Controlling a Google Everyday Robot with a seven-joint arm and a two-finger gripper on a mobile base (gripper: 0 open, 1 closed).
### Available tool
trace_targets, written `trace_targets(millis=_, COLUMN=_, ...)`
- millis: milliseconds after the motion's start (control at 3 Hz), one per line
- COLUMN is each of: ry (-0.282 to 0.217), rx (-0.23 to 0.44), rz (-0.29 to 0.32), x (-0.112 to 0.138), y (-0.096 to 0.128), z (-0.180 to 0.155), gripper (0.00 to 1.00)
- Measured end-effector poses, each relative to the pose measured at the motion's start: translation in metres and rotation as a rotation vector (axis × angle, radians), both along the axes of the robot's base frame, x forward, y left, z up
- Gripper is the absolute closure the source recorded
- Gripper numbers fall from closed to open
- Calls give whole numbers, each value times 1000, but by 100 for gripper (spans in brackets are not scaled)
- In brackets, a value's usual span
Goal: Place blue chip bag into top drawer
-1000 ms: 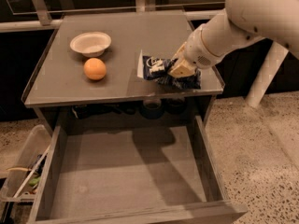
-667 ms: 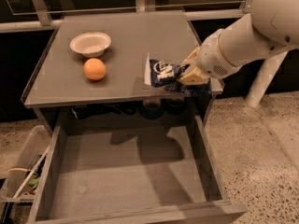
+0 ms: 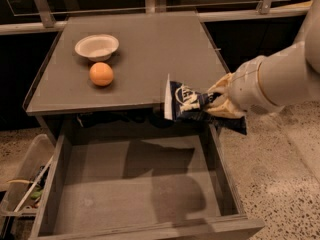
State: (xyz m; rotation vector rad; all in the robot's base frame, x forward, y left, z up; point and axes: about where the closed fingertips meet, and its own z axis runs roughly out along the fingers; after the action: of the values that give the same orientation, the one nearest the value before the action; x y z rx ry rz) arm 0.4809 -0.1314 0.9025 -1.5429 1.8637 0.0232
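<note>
The bag point(image 3: 189, 104) has been taken off the desk point(image 3: 150, 49) within the last second or so. It was gripped near the front right corner, and now it's been lifted and carried out past the front edge, so it's hung in the air over the back right part of the open drawer point(image 3: 125, 199). It's clamped in the pincer point(image 3: 216, 103), which is held just off the desk's front right corner, roughly above the drawer's right wall. So the pick can be called done, and probably all that's left is for the bag to be brought a bit further in, lowered and let go. The bag's long axis is laid roughly left-to-right, dipped a little toward the right. The white end edge is pointed left toward the drawer's middle, and the dark tail is stuck out past the pincer on the right. The ball point(image 3: 101, 74) and bowl point(image 3: 96, 46) haven't been moved.
</note>
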Motion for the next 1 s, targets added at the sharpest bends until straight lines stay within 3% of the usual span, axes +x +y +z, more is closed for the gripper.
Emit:
trace_targets(millis=333, ry=15, rx=6, rz=-3, x=-31, y=1, z=-14, gripper=100)
trace_targets(millis=667, ry=110, rx=87, rz=-4, x=-50, y=15, z=-56, gripper=100)
trace_targets(millis=1000, ry=200, rx=154, rz=23, x=-49, y=39, z=-100, gripper=100)
